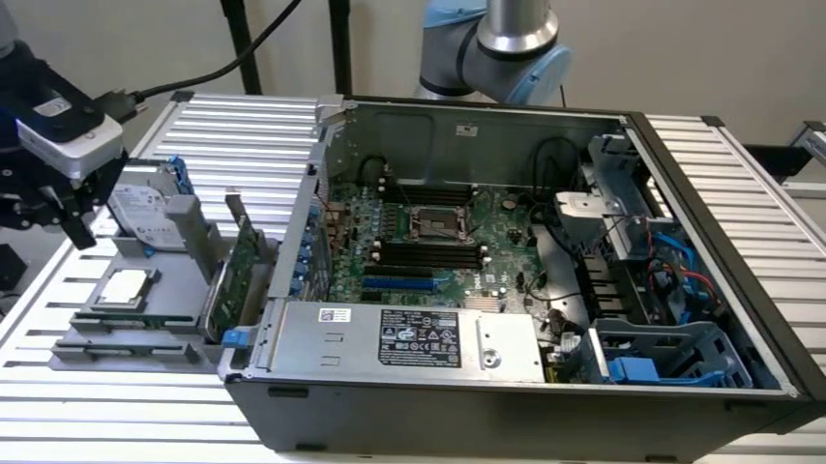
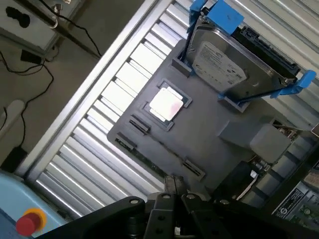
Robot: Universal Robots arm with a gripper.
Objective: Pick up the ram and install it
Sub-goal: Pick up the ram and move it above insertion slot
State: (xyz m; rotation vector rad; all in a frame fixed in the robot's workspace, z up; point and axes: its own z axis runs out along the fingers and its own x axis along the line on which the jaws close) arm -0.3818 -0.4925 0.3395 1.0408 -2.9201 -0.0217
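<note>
Ribbed metal worktop (image 1: 722, 155): we judge the thin dark-green ram stick (image 2: 152, 162) at the grey tray (image 2: 209, 129) edge light, fragile, best edge-gripped; black claw (image 2: 173, 185), state we cannot tell.

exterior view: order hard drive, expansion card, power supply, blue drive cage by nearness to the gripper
From the gripper:
1. hard drive, view's left, right beside it
2. expansion card, left of middle
3. power supply, middle front
4. blue drive cage, far right
</note>
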